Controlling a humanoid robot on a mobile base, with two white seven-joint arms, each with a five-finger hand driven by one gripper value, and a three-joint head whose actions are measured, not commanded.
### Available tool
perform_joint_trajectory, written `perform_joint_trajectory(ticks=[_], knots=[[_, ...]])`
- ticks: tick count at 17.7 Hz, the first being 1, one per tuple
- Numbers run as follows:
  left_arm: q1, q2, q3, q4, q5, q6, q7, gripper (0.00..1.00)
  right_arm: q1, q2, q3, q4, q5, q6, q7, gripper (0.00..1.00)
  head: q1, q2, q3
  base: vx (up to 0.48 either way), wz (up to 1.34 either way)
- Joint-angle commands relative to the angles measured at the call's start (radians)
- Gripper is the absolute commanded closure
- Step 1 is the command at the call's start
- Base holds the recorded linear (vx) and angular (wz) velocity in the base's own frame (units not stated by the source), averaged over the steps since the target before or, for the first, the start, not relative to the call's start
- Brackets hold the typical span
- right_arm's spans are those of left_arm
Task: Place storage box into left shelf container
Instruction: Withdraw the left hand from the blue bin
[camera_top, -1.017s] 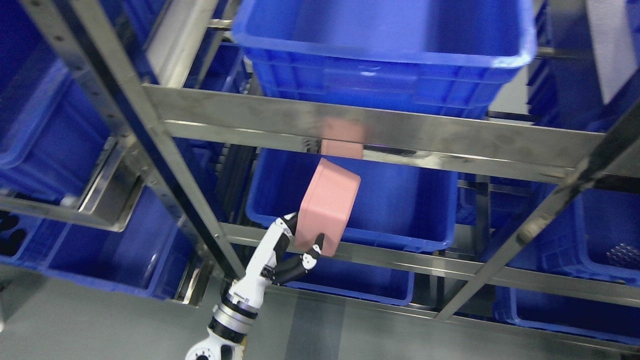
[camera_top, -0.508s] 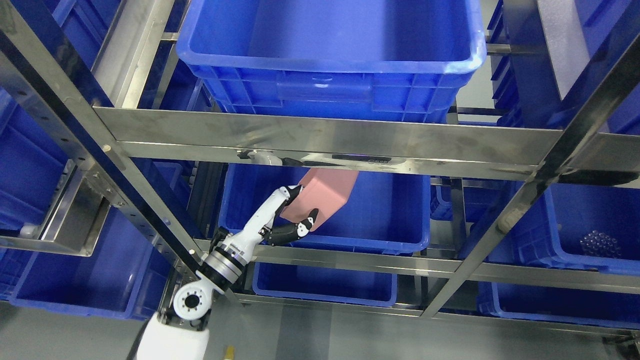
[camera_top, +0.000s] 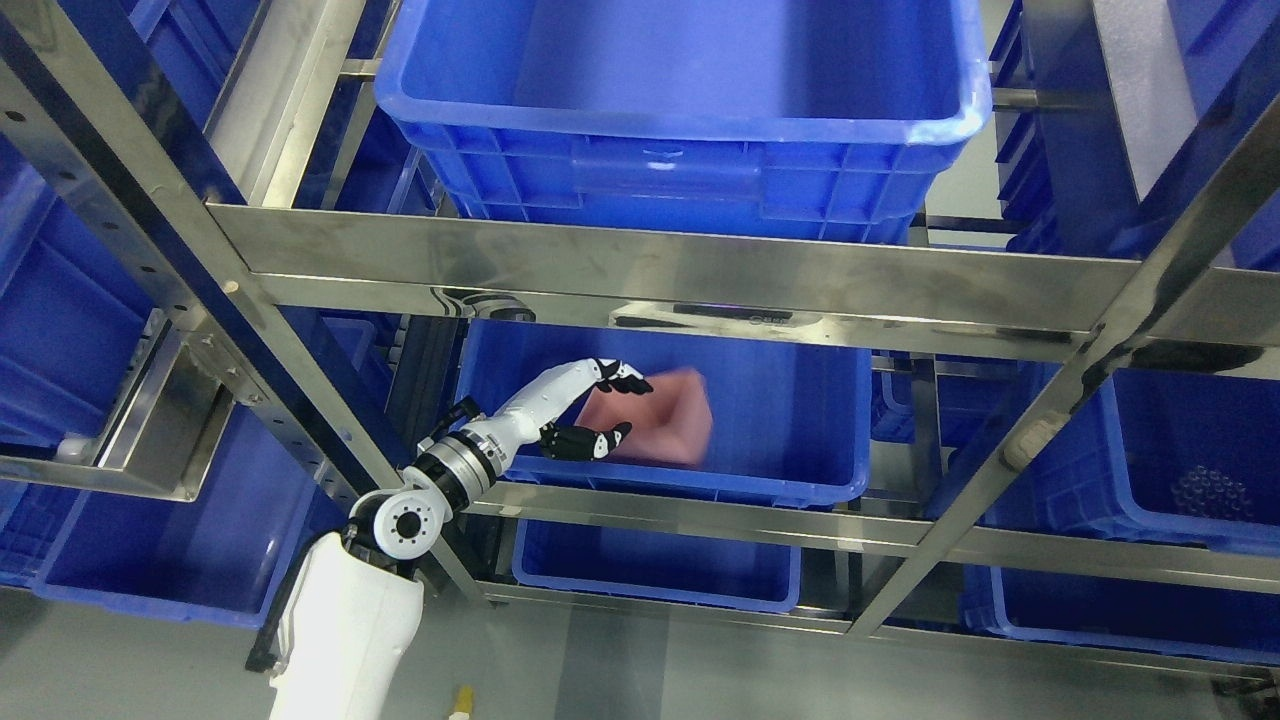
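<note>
Since the earlier frames the pink storage box (camera_top: 655, 428) has gone from being held tilted in the left hand above the middle-tier container to lying tipped over inside it, and it now appears motion-blurred, which suggests it is dropping or settling; the camera has also shifted between frames, so the rack's apparent displacement is not a movement of the rack. The box lies within the blue shelf container (camera_top: 800, 480) on the middle tier, toward its left half and below the rim. The left hand (camera_top: 598, 410) reaches over the container's near-left corner with its fingers (camera_top: 625, 378) spread apart; upper fingers and thumb sit just beside the box's left end, and whether they touch it cannot be determined, though the grip appears released. This posture is judged consistent with letting the box fall the short way to the container floor instead of setting it down. The right hand is out of view. A steel crossbar (camera_top: 700, 275) spans above the opening, with another blue bin (camera_top: 690, 150) on the tier above. A dark strip on the crossbar may carry print, but nothing is legible.
</note>
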Motion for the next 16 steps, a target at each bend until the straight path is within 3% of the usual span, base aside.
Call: perform_joint_trajectory(ticks=[1,5,7,10,13,16], knots=[[-0.040,-0.001,-0.031,0.104,-0.025,-0.005,0.071,0.17,0.009,-0.017,-0.005,-0.017,0.002,0.000,0.000,0.00,0.0000,0.000,0.000,0.000,0.00],[0.033,-0.001,-0.040,-0.133,0.507,0.087,0.363,0.09,0.009,-0.017,-0.005,-0.017,0.002,0.000,0.000,0.00,0.0000,0.000,0.000,0.000,0.00],[0.146,-0.001,-0.043,-0.309,0.612,0.153,0.461,0.02,0.009,-0.017,-0.005,-0.017,0.002,0.000,0.000,0.00,0.0000,0.000,0.000,0.000,0.00],[0.340,-0.001,-0.042,-0.508,0.634,0.173,0.532,0.01,0.009,-0.017,-0.005,-0.017,0.002,0.000,0.000,0.00,0.0000,0.000,0.000,0.000,0.00],[0.469,-0.001,-0.049,-0.505,0.634,0.055,0.527,0.01,0.009,-0.017,-0.005,-0.017,0.002,0.000,0.000,0.00,0.0000,0.000,0.000,0.000,0.00],[0.489,-0.001,-0.076,-0.505,0.634,0.061,0.529,0.01,0.009,-0.017,-0.005,-0.017,0.002,0.000,0.000,0.00,0.0000,0.000,0.000,0.000,0.00]])
